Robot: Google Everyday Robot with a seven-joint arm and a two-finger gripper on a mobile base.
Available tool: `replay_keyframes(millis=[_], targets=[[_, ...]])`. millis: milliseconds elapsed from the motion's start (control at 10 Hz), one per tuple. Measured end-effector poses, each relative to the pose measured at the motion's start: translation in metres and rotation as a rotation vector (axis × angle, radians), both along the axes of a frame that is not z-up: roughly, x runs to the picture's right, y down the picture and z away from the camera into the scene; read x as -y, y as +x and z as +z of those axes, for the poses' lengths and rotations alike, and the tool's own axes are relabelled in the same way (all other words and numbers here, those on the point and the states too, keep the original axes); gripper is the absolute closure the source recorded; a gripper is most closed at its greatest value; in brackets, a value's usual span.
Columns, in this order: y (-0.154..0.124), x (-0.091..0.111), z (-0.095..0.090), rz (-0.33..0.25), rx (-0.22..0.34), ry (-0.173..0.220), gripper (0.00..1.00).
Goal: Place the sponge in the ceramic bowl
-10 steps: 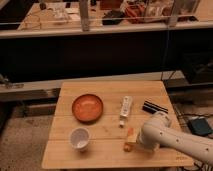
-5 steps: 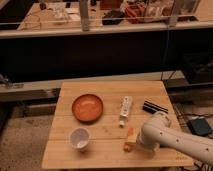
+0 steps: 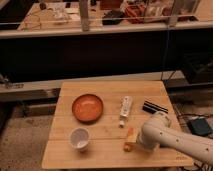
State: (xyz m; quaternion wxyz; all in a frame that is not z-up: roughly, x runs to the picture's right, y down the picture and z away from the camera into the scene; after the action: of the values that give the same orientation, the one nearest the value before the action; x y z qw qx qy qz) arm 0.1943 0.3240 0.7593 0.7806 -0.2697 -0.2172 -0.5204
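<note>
Bowl (image 3: 87, 108) orange-brown, cup (image 3: 79, 138) white, bar (image 3: 155, 107) blk/wht striped; jaws by orange piece (image 3: 131, 137).

The table (image 3: 107, 92) is pale matt wood. The bowl (image 3: 87, 108) looks like glossy glazed ceramic. The cup (image 3: 79, 138) is smooth and white. The arm (image 3: 172, 142) has a smooth white plastic shell; its gripper (image 3: 136, 143) is low at the table's front right.

I count one wooden table (image 3: 110, 90), one ceramic bowl (image 3: 87, 107), one white cup (image 3: 79, 138), one white tube-shaped item (image 3: 126, 107), one black striped bar (image 3: 155, 107), one orange carrot-like piece (image 3: 130, 138), one white arm (image 3: 172, 142), one gripper (image 3: 136, 145) at the arm's tip, front right of the table, beside the orange piece.
</note>
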Motion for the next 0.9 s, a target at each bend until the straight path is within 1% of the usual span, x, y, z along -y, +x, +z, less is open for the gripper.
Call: replay_keyframes(millis=[200, 300, 400, 500, 700, 800, 900], targets=[[0.0, 0.002, -0.002, 0.0, 0.0, 0.001, 0.73], [0.002, 0.004, -0.005, -0.001, -0.002, -0.001, 0.77], [0.002, 0.005, -0.006, -0.001, -0.002, -0.001, 0.71], [0.002, 0.006, -0.008, -0.001, -0.003, -0.002, 0.61], [0.003, 0.009, -0.011, 0.0, -0.003, -0.001, 0.39], [0.007, 0.004, -0.013, -0.003, -0.01, -0.01, 0.31], [0.006, 0.008, -0.014, -0.003, -0.008, -0.004, 0.22]])
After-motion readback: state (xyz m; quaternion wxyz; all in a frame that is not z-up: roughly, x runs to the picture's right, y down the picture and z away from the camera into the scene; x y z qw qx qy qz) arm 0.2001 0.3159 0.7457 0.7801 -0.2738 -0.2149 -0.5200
